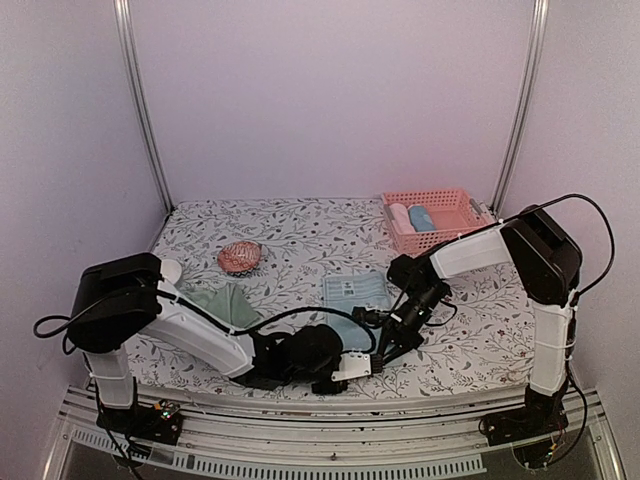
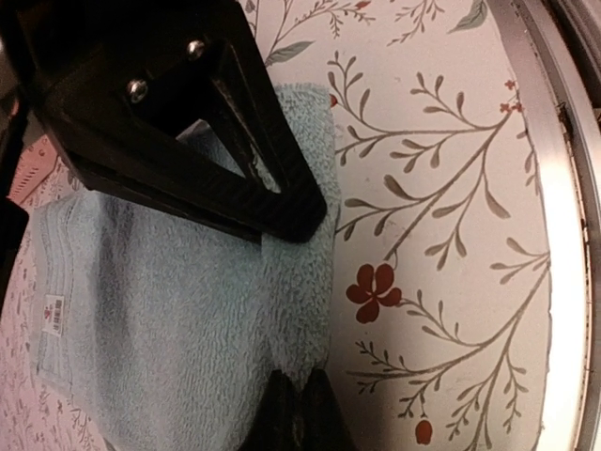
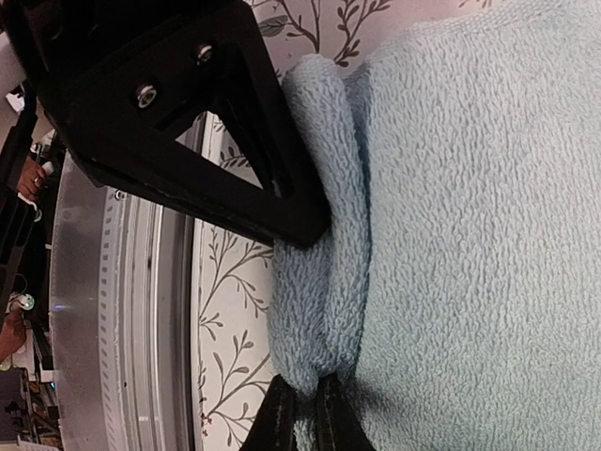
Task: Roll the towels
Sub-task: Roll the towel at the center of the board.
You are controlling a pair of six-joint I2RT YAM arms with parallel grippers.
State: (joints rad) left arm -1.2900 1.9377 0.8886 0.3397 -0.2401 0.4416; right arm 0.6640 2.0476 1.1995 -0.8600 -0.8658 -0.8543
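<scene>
A light blue towel lies flat on the flowered table, a label near its far end. Both grippers are at its near edge. My left gripper grips the near left part of that edge; in the left wrist view a raised strip of the towel runs between the fingers. My right gripper grips the near right part; in the right wrist view a folded-over lip of the towel is squeezed between its fingers.
A green towel lies crumpled at the left, a reddish ball-like object behind it. A pink basket at the back right holds a pink and a blue rolled towel. The metal table rail runs just beyond the towel's near edge.
</scene>
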